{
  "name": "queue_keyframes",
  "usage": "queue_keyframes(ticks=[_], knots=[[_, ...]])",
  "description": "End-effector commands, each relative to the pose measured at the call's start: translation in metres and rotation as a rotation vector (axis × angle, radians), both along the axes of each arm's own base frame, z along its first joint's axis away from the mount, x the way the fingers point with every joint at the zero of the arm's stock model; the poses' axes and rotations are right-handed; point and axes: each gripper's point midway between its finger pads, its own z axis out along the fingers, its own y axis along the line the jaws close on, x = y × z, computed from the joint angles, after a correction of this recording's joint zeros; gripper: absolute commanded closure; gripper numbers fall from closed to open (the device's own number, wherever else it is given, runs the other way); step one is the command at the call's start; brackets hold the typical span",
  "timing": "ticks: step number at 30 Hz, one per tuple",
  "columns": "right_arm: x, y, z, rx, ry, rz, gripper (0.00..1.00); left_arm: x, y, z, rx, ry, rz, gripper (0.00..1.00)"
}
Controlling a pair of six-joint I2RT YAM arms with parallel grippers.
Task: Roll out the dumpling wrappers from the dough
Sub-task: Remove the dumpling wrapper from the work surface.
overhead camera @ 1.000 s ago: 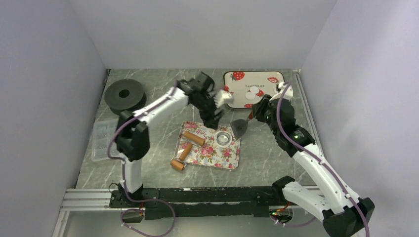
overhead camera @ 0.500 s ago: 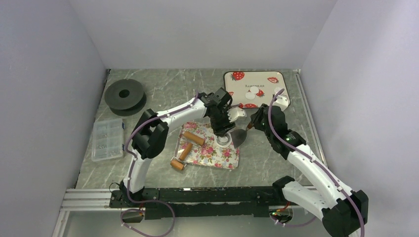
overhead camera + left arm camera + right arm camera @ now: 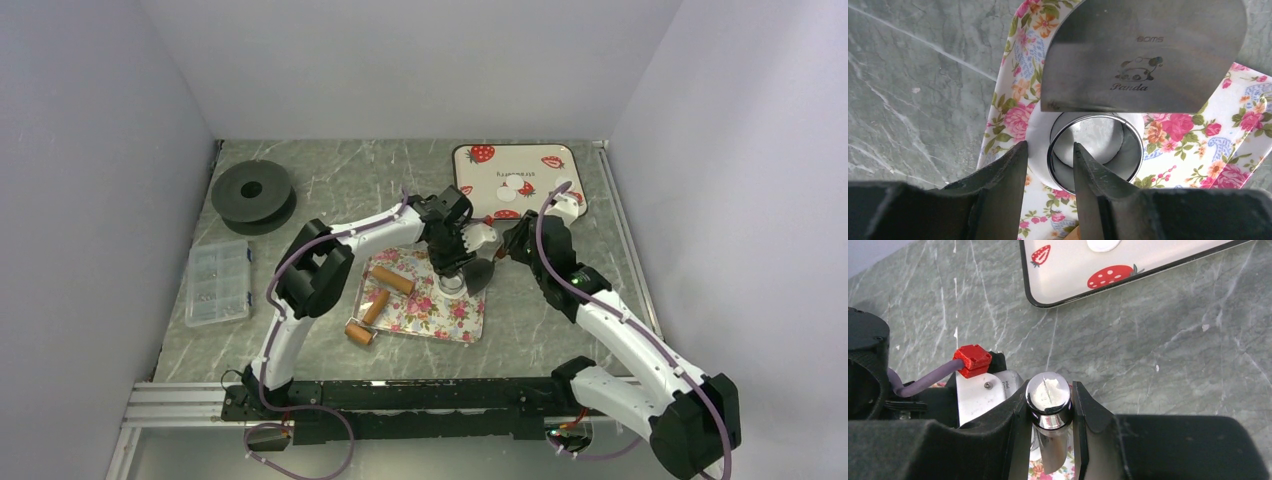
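My left gripper (image 3: 1048, 145) hanging over ring cutter (image 3: 1137, 150) on floral tray (image 3: 1198, 125), fingers standing apart, straddling cutter's near wall, one outside, one inside. White dough (image 3: 1093, 140) lying inside ring. Panda-stamped scraper (image 3: 1143, 50) blade sitting just beyond cutter. My right gripper (image 3: 1049, 386) clamping scraper's chrome handle. White dumpling wrappers (image 3: 515, 187) lying on strawberry tray (image 3: 550, 178), well apart from cutter.

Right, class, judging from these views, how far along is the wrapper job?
Done: three dumpling wrappers lie on the strawberry tray. In hand: the ring cutter sits in the dough on the floral tray; the left gripper straddles its wall, jaws open, and the right gripper holds the scraper beside it. Probably left: lifting out this disc, moving it across, and cutting more.
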Motion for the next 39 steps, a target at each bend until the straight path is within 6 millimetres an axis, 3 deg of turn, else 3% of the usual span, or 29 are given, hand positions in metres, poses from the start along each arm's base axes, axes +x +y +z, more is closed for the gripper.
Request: queue_keyframes(ticks=[1, 6, 13, 23, 28, 33, 39], knots=[[0.006, 0.002, 0.022, -0.028, -0.045, 0.025, 1.00, -0.001, -0.008, 0.007, -0.040, -0.007, -0.005, 0.58], [-0.002, -0.010, 0.035, -0.130, -0.030, 0.044, 1.00, -0.007, -0.008, 0.011, -0.054, 0.005, -0.014, 0.60], [-0.006, 0.011, 0.024, -0.075, 0.012, 0.139, 1.00, -0.011, -0.007, 0.010, -0.055, 0.022, -0.016, 0.66], [-0.005, 0.030, 0.012, -0.028, 0.067, 0.210, 1.00, -0.014, -0.006, 0.014, -0.061, 0.027, -0.014, 0.66], [-0.006, 0.031, 0.003, -0.041, 0.100, 0.216, 1.00, -0.016, -0.008, 0.014, -0.071, 0.044, -0.009, 0.66], [-0.003, 0.030, -0.003, -0.073, 0.116, 0.218, 1.00, -0.017, -0.007, 0.018, -0.071, 0.042, -0.018, 0.60], [0.002, 0.009, -0.009, -0.222, 0.135, 0.141, 1.00, -0.019, -0.002, 0.020, -0.068, 0.028, -0.032, 0.58]])
